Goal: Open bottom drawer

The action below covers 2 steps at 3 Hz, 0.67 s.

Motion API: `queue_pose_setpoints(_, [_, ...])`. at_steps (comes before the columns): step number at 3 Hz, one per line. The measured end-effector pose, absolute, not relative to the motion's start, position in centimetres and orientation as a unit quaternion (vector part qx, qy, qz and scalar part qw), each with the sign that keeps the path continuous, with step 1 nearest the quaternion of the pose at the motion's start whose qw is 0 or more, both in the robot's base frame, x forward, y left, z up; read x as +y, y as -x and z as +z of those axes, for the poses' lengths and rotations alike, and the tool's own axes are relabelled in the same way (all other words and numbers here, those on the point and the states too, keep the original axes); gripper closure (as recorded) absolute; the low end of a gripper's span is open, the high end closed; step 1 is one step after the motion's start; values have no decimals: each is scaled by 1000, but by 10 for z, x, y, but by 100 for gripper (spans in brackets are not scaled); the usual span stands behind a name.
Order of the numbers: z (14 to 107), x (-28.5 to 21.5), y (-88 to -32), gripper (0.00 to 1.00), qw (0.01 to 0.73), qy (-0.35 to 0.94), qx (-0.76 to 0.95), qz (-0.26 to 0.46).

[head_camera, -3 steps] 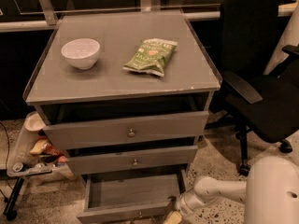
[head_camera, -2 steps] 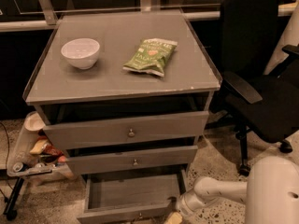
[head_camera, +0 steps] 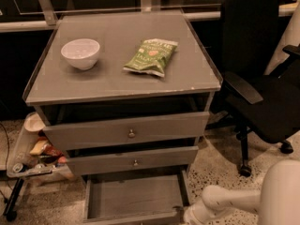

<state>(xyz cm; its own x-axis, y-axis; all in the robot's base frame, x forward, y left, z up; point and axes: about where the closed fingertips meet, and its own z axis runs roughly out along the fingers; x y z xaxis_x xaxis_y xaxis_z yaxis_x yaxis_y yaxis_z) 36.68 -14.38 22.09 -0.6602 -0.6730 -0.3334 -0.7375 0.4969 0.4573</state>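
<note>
The grey cabinet has three drawers. The bottom drawer is pulled out, and its shallow grey tray shows empty. Its front runs along the picture's lower edge and its knob is out of view. My gripper is at the right end of that drawer front, at the bottom edge of the picture, mostly hidden. My white arm reaches to it from the lower right. The middle drawer and the top drawer stand slightly ajar, each with a small round knob.
A white bowl and a green snack bag lie on the cabinet top. A black office chair stands close on the right. A cart with snacks stands at the left. The floor is speckled.
The bottom drawer front and my gripper at its right end have shifted very slightly toward the camera. Nothing else has moved.
</note>
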Motion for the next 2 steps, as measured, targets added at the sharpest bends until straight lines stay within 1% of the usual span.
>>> queue_pose_setpoints(1, [229,-153,-297,0,17,408,860,304])
queue_pose_setpoints(2, [229,-152,-296,0,17,408,860,305])
